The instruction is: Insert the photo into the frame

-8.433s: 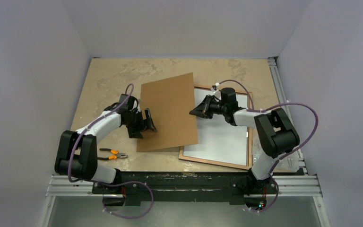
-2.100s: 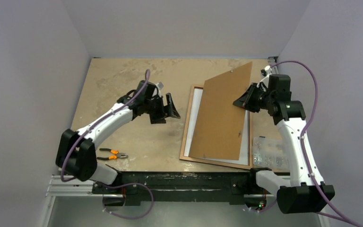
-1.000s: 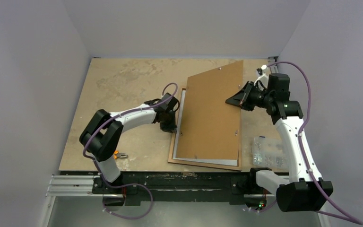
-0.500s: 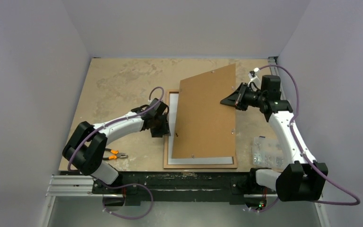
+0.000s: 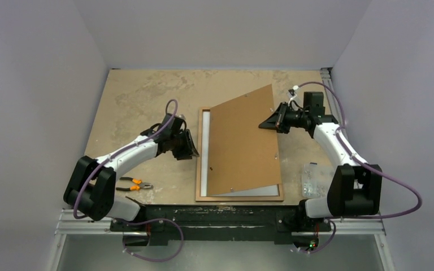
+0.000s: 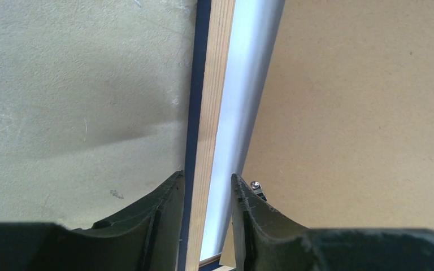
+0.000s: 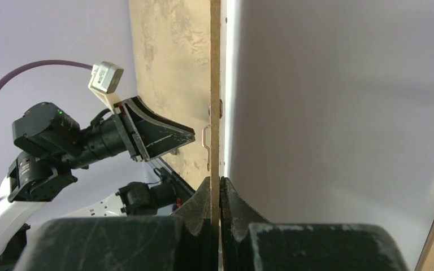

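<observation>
On the table (image 5: 141,96), the frame (image 6: 212,101) lay flat with its light wood back up, square to the near edge and between the two arms. A plain brown backing board (image 5: 240,147) sat askew over it, and its far right corner reached past the frame's far rail. A pale, silvery surface (image 6: 246,84) showed inside the rails along the left and near sides. We could not tell whether this was the clear pane or the back of the photo, as no printed side was visible in any view.

Right gripper (image 7: 215,183): fingers pressed together on the right edge of the backing board and pinching it; the wrist view showed the board edge-on between the pads. A small metal hanger (image 7: 206,138) stood on the board's face just beyond the fingertips.

Left gripper (image 6: 206,176): fingers partly closed and holding nothing. It was low at the frame's left rail, and the wrist view showed the wood rail and its dark blue edge in the gap between the tips. We could not tell whether it touched the rail. A small screw (image 6: 255,185) on the board lay beside the right-hand finger.

Orange-handled pliers (image 5: 135,184) lay near the left arm's base. A clear bag of small parts (image 5: 318,180) lay to the right of the frame, apart from it.
</observation>
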Robot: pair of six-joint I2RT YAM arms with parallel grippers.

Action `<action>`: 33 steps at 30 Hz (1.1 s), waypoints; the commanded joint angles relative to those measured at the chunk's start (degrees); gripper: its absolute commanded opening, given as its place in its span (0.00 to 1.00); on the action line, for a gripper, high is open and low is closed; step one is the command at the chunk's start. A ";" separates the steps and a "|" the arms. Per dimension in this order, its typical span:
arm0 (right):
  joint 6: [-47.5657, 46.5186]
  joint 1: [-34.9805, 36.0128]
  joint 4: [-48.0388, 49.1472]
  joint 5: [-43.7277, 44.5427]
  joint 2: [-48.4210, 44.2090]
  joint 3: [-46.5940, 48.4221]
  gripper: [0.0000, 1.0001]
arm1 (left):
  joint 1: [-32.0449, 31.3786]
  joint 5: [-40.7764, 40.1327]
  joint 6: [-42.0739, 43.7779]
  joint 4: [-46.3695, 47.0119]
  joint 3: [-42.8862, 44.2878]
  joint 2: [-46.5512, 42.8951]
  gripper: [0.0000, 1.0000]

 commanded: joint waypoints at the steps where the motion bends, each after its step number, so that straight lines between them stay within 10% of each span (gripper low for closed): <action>1: -0.31 0.30 4.57 -4.62 0.91 -0.85 0.00 | 1.10 2.06 0.63 3.81 -1.58 1.23 0.32; 22: 0.89 3.40 17.66 -4.29 10.75 -8.31 0.00 | 2.32 4.17 4.15 7.67 2.55 14.45 0.21; 33: -6.12 4.73 7.47 6.62 10.97 -5.67 0.68 | 2.64 2.53 5.81 4.96 3.31 13.48 0.21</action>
